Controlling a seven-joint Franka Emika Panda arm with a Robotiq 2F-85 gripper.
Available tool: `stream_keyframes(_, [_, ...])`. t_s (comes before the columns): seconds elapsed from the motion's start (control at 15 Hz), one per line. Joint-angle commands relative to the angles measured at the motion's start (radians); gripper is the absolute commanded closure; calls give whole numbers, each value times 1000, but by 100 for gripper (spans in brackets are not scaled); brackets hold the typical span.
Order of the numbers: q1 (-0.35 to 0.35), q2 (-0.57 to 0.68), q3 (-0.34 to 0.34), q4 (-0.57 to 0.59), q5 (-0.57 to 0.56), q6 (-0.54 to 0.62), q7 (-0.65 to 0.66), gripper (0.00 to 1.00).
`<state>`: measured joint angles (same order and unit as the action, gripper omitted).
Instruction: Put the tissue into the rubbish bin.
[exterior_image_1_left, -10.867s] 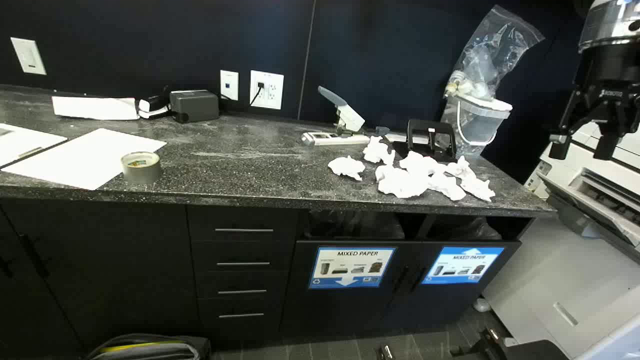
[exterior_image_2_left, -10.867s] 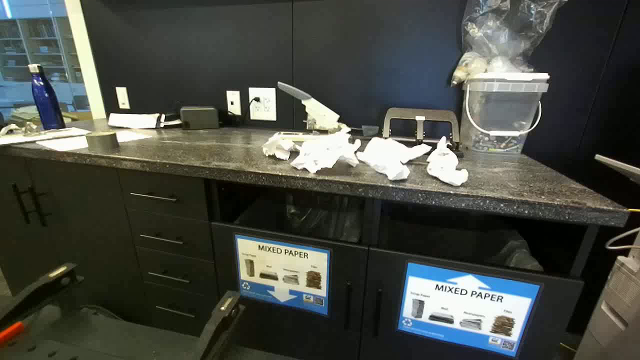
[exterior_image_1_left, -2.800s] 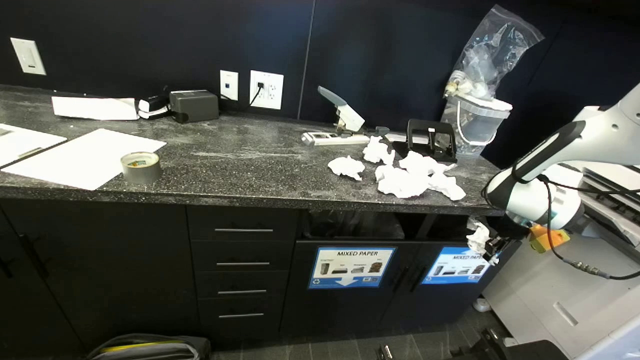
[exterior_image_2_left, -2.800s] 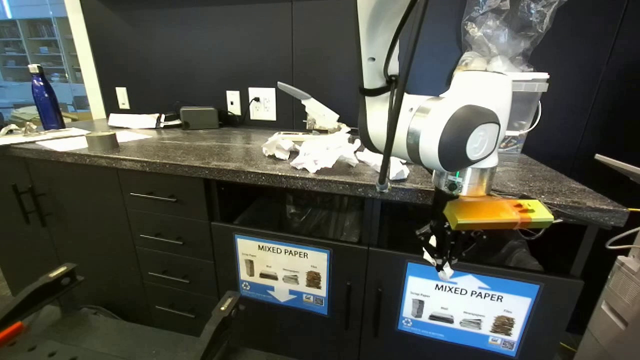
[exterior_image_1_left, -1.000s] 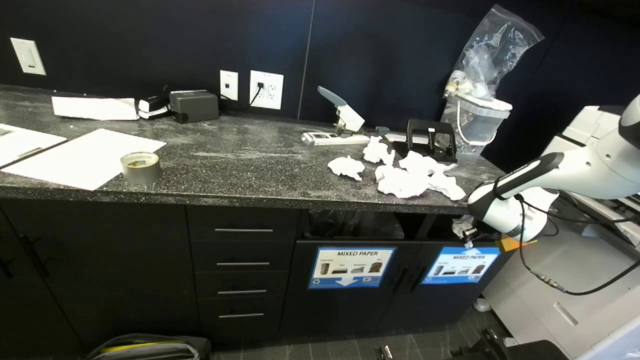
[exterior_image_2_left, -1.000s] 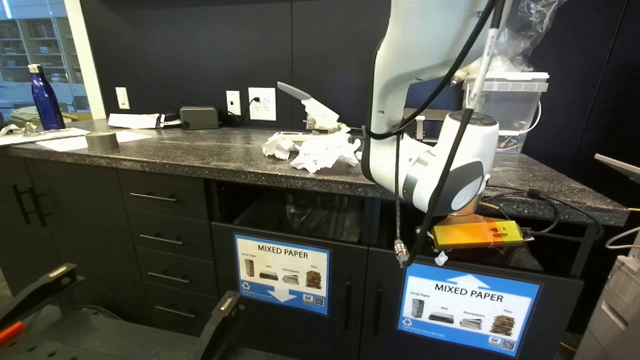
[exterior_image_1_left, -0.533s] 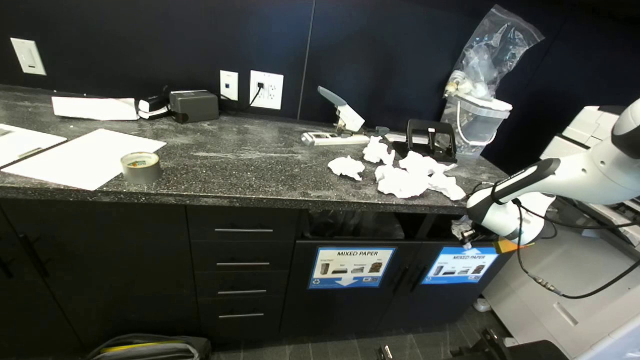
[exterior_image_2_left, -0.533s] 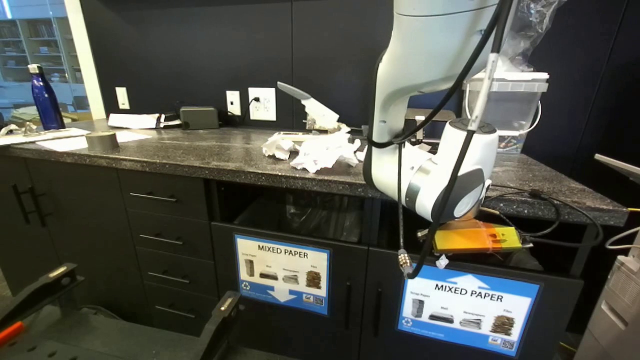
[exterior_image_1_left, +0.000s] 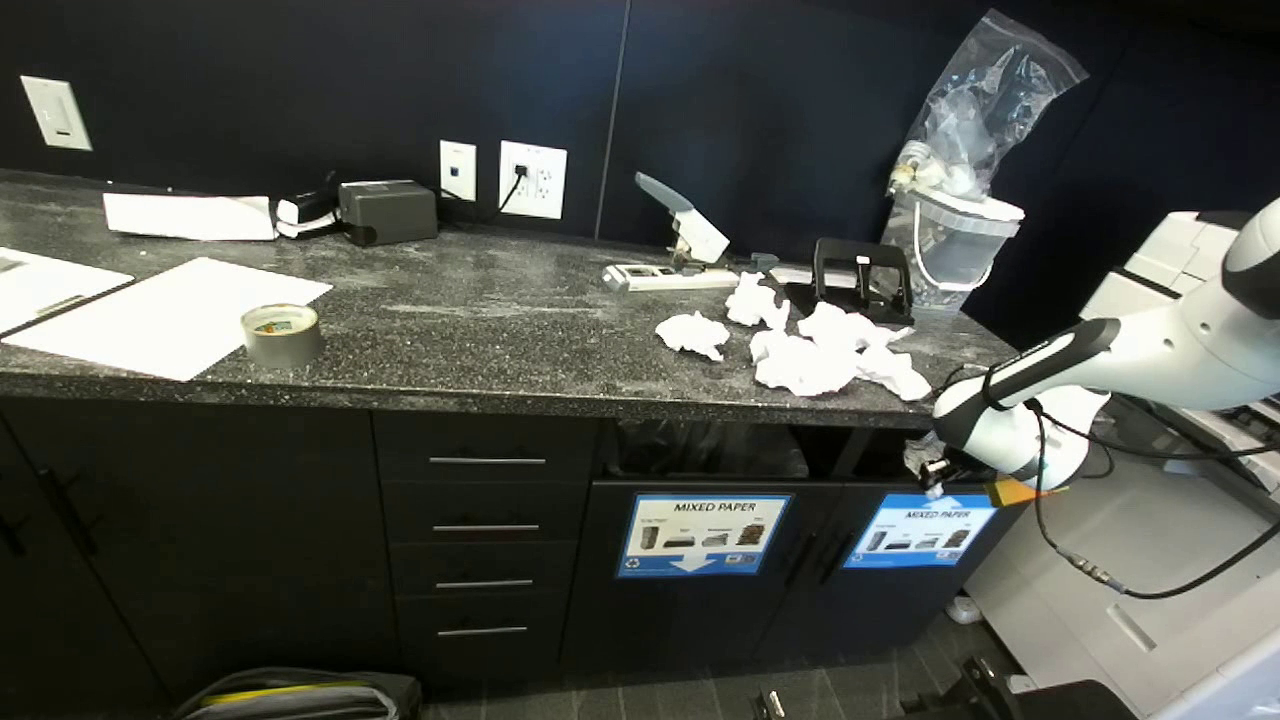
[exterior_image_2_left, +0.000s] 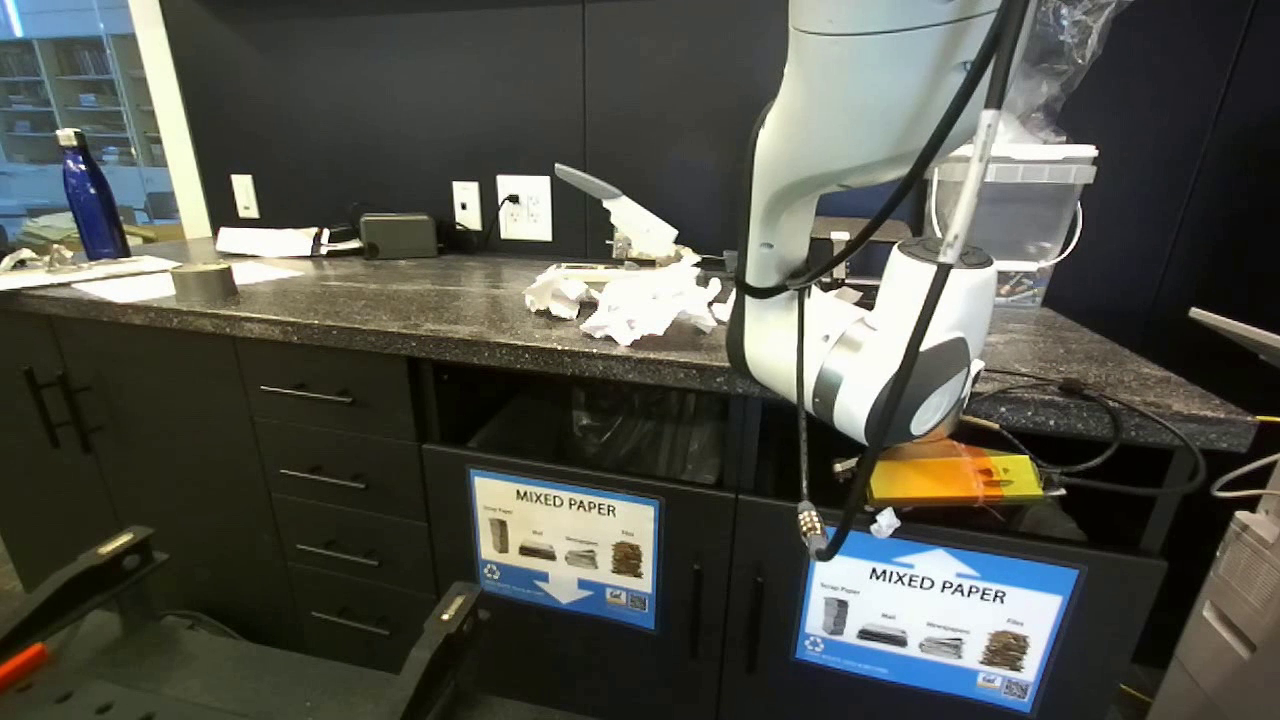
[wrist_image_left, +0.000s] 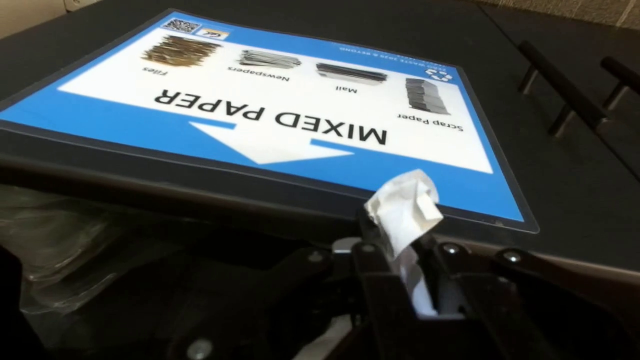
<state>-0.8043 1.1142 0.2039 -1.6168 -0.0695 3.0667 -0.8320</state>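
In the wrist view my gripper (wrist_image_left: 398, 231) is closed around a crumpled white tissue (wrist_image_left: 406, 210), whose tip sticks out past the fingertips. The rubbish bin (wrist_image_left: 210, 200) has a blue sign (wrist_image_left: 280, 107) on its front panel; my fingers are at the panel's top edge, by the slot. A clear liner (wrist_image_left: 60, 250) shows inside. In an exterior view the gripper (exterior_image_1_left: 938, 474) stands just under the counter, at the slot. In an exterior view the arm hides most of the gripper, and only a scrap of tissue (exterior_image_2_left: 885, 522) shows in front of the bin (exterior_image_2_left: 1120, 570).
More crumpled tissues (exterior_image_1_left: 805, 360) lie on the counter (exterior_image_1_left: 480, 340), whose front edge overhangs the slot. Behind them stand a stapler (exterior_image_1_left: 690, 245), a hole punch (exterior_image_1_left: 862, 280) and a white tub (exterior_image_1_left: 950, 245). The twin compartment's sign (exterior_image_2_left: 565, 545) is mostly white. A cable (exterior_image_1_left: 1090, 570) hangs from my arm.
One tissue has left the counter's right end since the oldest frames. My arm has carried it down and in to the slot. Over the last half second the arm barely moves.
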Motion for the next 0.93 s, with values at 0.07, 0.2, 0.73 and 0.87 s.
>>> stream_keyframes(0.07, [5,34,16,80,-33,-5,35,42])
stream_keyframes(0.2, [8,32,15,82,-34,-2,37,26])
stream_keyframes(0.73, [92,-91,-84,-24,-38,-84,106,0])
stream_keyframes(0.87, [132,-166,-128,-85,-50,-163,132,0])
